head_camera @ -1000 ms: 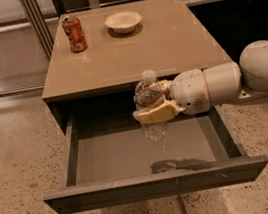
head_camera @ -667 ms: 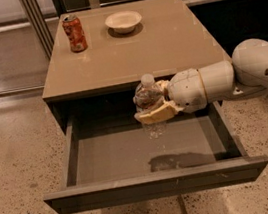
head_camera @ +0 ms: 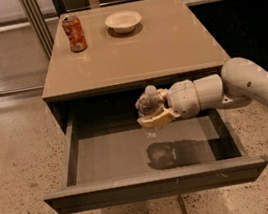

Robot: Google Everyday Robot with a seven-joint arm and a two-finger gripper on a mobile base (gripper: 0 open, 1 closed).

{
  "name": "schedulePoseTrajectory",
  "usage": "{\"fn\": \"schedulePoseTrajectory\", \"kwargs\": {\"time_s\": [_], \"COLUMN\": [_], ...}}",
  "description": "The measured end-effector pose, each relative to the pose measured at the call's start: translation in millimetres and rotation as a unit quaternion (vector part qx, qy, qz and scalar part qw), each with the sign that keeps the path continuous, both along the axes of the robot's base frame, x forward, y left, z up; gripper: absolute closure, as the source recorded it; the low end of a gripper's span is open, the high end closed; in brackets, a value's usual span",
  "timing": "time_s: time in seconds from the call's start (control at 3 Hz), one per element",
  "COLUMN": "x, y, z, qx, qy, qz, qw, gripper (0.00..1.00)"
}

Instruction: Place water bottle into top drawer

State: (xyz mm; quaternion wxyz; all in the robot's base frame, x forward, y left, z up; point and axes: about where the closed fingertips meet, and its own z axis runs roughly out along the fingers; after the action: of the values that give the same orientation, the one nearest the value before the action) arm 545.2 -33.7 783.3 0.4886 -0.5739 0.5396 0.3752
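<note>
The single camera is looking down from high in front of the cabinet [head_camera: 164, 43], facing its open top drawer [head_camera: 156, 182] at close range. The gripper [head_camera: 151, 116], clasping the water bottle [head_camera: 148, 102], is hanging over the drawer at the frame's centre.

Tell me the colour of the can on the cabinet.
Orange can, camera view; the gripper holds the water bottle above the top drawer.

A tan tabletop [head_camera: 164, 43] stands on a speckled beige floor [head_camera: 16, 163]. Metal posts [head_camera: 35, 18] rise at the back left. The area to the right lies in deep shadow.
</note>
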Motion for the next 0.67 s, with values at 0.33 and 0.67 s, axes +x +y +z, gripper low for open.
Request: {"fn": "schedulePoseTrajectory", "kwargs": {"time_s": [0.33, 0.67], "x": [6.0, 5.9], "y": [-7.6, -7.6], "z": [-39.9, -39.9], "qx": [0.009, 0.009], "qy": [0.013, 0.013], "qz": [-0.017, -0.017], "qw": [0.9997, 0.9997], "gripper": [1.00, 1.00]}}
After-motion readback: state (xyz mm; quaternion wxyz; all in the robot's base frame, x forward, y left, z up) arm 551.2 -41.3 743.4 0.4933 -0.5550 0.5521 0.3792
